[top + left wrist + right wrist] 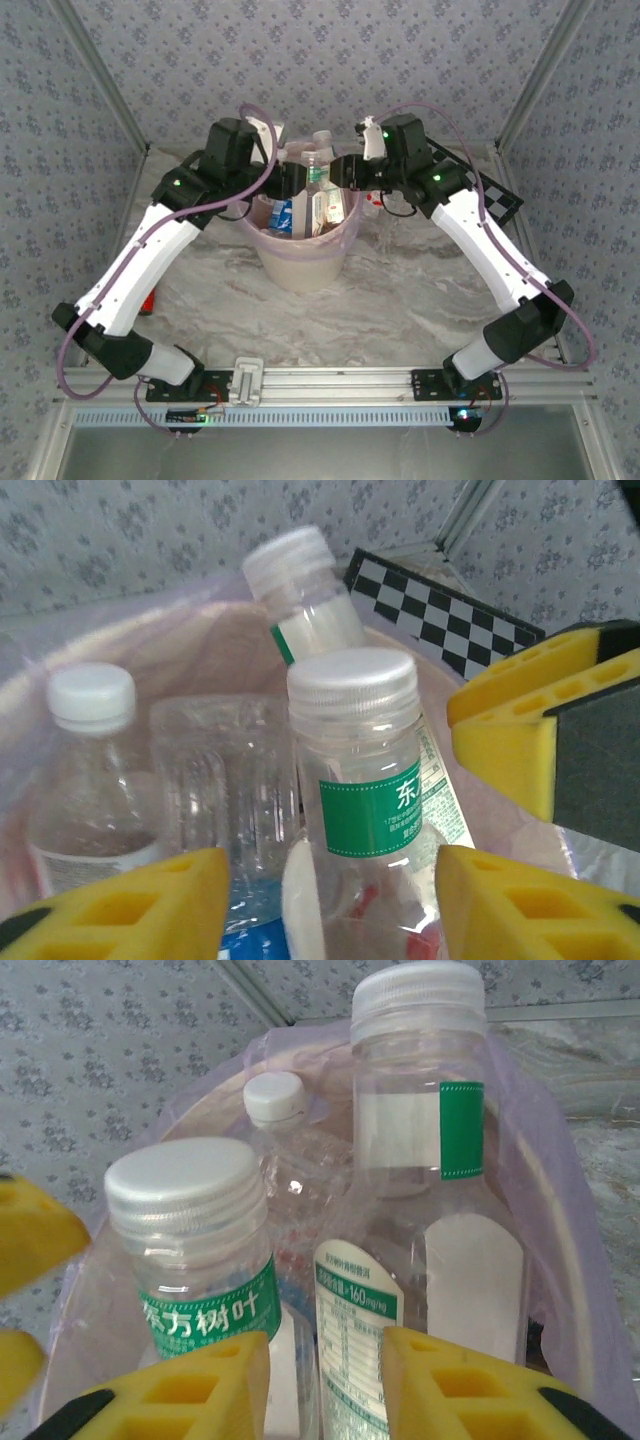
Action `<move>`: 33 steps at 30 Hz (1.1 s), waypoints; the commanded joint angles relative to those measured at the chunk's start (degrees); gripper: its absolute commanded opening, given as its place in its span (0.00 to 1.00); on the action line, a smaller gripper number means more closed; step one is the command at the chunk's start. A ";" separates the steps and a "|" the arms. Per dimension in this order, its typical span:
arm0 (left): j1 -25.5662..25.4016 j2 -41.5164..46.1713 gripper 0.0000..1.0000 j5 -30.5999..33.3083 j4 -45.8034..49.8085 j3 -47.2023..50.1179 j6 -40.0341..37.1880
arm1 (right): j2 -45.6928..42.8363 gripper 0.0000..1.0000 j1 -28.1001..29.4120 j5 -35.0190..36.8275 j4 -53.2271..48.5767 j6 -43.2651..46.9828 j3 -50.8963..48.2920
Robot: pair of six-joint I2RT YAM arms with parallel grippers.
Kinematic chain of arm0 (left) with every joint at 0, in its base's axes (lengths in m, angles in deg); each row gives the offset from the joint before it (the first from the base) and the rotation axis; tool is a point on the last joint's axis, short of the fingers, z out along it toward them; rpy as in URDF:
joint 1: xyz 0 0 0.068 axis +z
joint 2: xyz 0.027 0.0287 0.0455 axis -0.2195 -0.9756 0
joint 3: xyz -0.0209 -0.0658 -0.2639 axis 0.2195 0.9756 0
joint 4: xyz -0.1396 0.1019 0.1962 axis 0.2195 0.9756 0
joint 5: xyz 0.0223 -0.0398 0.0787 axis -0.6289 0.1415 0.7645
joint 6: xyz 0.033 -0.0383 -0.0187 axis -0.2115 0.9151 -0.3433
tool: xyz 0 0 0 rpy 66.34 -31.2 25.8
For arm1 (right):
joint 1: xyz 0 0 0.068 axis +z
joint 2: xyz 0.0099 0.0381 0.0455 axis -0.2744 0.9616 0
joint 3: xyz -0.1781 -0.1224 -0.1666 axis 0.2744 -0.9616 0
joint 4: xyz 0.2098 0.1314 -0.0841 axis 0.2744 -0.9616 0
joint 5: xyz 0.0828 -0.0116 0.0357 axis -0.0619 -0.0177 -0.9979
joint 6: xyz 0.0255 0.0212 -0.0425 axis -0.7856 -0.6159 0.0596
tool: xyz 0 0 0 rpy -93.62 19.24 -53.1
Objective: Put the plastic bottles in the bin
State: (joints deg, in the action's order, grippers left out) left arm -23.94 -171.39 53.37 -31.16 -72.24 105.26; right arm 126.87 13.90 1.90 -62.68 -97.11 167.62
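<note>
From above we see both arms reaching in over the bin [300, 262], which stands on the worktop [420, 300] between them, toward the far side. In that view the plastic bottles [312, 190] inside it are only a jumble of clear bodies and labels.

The wrist cameras give us more. In the left wrist view the left fingers [130, 900] stand apart. A green-labelled bottle [355, 780] with a white cap stands upright beyond the gap, and we cannot tell whether either finger touches it. Beside it are a white-capped bottle [90, 770] and, further back, a tilted bottle [300, 590].

In the right wrist view the right fingers [480, 1380] are apart too, with nothing clamped between them. Just beyond them rises a tall bottle [425, 1160] with a green band. The pink bag [560, 1210] lines the bin's wall.

The worktop is pale and marbled. A chequered board [500, 200] lies at its far right corner. An aluminium rail [340, 382] at the near edge carries the arm bases. Grey flowered wallpaper [400, 60] covers the walls around.
</note>
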 commanded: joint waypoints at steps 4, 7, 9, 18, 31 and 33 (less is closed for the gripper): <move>-1.93 -0.55 0.43 -1.10 -4.60 6.57 1.91 | 3.43 0.29 2.00 5.19 -0.86 0.53 3.51; -2.20 -0.32 0.41 -0.08 -4.64 9.23 2.93 | 3.50 0.29 3.70 7.33 -2.72 1.20 2.65; -2.21 0.05 0.41 1.71 -4.52 10.96 3.35 | 3.23 0.28 4.50 8.80 -3.23 1.13 1.23; -2.11 1.12 0.37 6.16 -4.60 17.24 5.62 | 0.68 0.28 4.98 8.36 -3.14 -0.59 -2.90; -4.55 1.92 0.38 5.39 -6.91 17.70 7.22 | -9.70 0.50 -4.38 7.36 -3.96 0.26 1.20; -4.75 2.59 0.40 5.55 -6.99 17.34 7.18 | -11.41 0.52 -8.16 7.26 -3.73 -0.63 -2.01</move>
State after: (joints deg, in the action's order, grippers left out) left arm -28.18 -168.24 57.31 -44.32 -56.72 111.81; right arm 117.73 9.09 9.33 -65.48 -96.87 168.08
